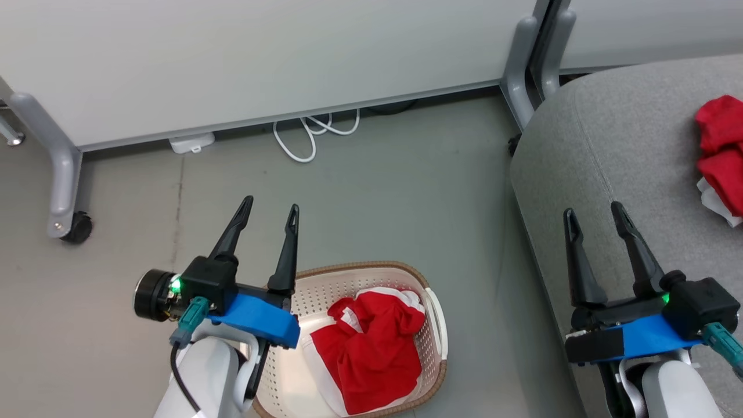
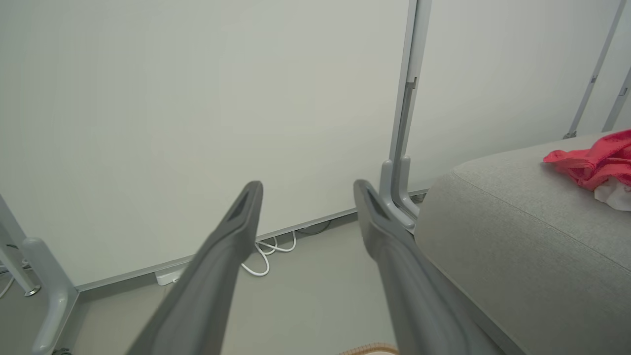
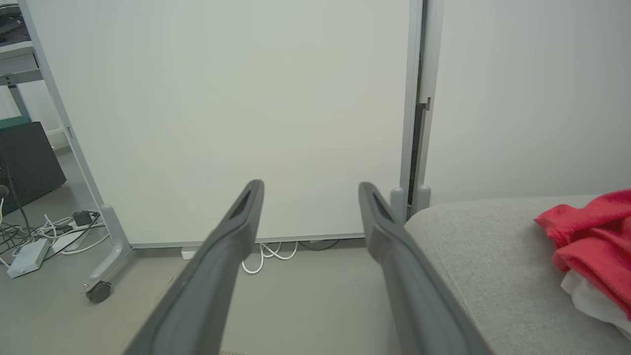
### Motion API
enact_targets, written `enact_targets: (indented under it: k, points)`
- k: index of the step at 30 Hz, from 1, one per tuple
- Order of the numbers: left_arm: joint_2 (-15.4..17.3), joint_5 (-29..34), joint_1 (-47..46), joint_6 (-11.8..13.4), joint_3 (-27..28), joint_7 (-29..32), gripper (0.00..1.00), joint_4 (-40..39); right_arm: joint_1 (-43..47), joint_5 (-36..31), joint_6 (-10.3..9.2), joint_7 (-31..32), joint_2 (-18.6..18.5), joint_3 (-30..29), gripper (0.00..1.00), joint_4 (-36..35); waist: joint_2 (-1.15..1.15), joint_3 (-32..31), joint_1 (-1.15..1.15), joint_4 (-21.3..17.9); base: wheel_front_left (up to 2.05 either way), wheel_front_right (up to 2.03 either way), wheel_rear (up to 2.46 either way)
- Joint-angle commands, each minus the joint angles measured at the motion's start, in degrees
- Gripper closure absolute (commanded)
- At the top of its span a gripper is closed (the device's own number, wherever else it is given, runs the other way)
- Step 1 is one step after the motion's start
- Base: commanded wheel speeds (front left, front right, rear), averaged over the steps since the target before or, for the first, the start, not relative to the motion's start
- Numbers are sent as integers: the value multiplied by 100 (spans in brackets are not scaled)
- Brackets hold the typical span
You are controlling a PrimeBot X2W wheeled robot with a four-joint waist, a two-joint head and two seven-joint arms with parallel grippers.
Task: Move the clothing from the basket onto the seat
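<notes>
**Head view.** The laundry basket [image 1: 348, 268] stands on the grey floor [image 1: 406, 191] near the left side of the couch seat [image 1: 609, 145]. Its rounded far end faces the white partition [image 1: 261, 52], and its near end is cut by the bottom edge of the view.

- **Garment A** [image 1: 371, 354], red with white bands, lies crumpled inside the basket against the right wall. Its long axis runs from the basket's far end toward the robot. One white band follows its lower left edge and another shows at its far end.
- **Garment B** [image 1: 722, 151] lies bunched on the seat at the right edge of the view, well apart from the basket. It is elongated the same way, with white fabric at its near end, and is partly cut by the frame.
- **Left end effector** [image 1: 271, 204] is spread wide and holds nothing. It hovers over the basket's far left rim, with its fingers pointing toward the partition.
- **Right end effector** [image 1: 593, 209] is likewise spread wide and empty. It is over the seat's left part, pointing the same way.

A white cable [image 1: 307, 136] loops at the partition's foot.

**Wrist views.** Each view shows its own parted fingers before the partition, with the seat and garment B at the right.
</notes>
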Motion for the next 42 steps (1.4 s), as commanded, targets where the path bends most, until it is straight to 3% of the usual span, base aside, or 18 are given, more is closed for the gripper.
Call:
enact_targets:
  k: [1,19,32,42]
  points:
    - [40,18,-197,-44,-78,-16,0,79,-108,-10,1,-20,6,-5,0,-43,0,261,0,-188,0,0,0]
    - [1036,-755,-2057,-35,-2147,-17,0,2361,-1315,341,1,-20,22,156,0,-321,0,2160,0,-1268,0,0,0]
    - [1211,-1286,-3098,-34,-3805,34,0,3911,-1764,559,1,-20,22,342,0,-491,0,3203,0,-1602,0,0,0]
    - [1319,-1725,-3567,-35,-4713,187,0,4366,-1998,684,1,-20,22,405,0,-572,0,3868,0,-1704,0,0,0]
